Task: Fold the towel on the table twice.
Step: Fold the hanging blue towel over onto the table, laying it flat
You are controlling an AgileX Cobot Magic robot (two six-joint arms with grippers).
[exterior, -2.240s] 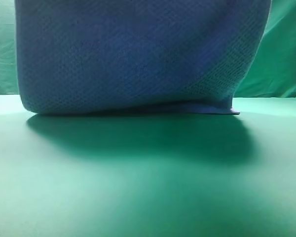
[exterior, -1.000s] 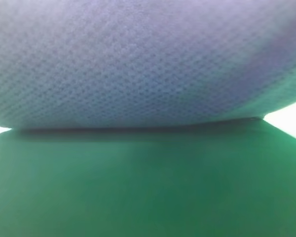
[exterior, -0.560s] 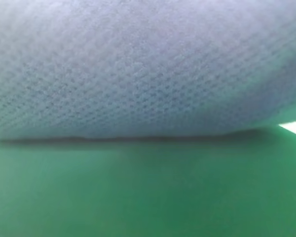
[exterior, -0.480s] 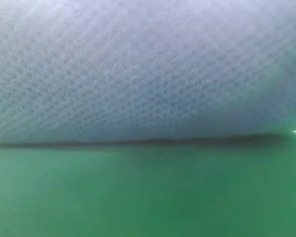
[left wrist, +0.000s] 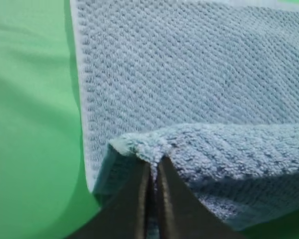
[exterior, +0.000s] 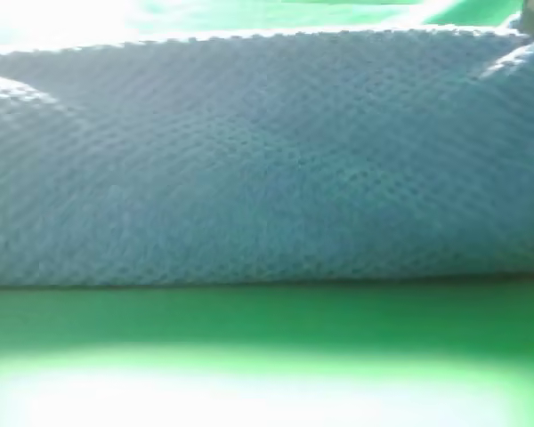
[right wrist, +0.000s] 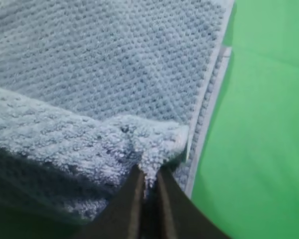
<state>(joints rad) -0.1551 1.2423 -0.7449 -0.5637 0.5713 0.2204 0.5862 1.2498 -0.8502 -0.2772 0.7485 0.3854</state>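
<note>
1. In the left wrist view, nearest the camera, the left end effector point(left wrist: 150, 172) shows as two dark fingers pressed together, pinching a corner of the towel point(left wrist: 199, 84) between their tips.
2. From that pinched corner a lifted fold of blue-grey waffle-knit cloth spreads to the right, hanging above a flat lower layer of the same towel.
3. Beyond it the flat layer fills most of the view, its pale hemmed edge running down the left side, with the smooth green table point(left wrist: 30, 124) beside it.
4. In the right wrist view, the right end effector point(right wrist: 147, 180) is likewise closed tight on another towel point(right wrist: 114, 59) corner, its dark fingers meeting at the cloth.
5. The raised fold spreads to the left there; the flat layer lies behind, its pale hem on the right, with the green table point(right wrist: 259, 124) beyond the edge.
6. In the exterior high view, bright green table point(exterior: 267, 356) lies nearest, and the towel point(exterior: 267, 160) spans the full width behind it, resting on the surface.
7. A thin strip of green shows above the towel's top edge.
</note>
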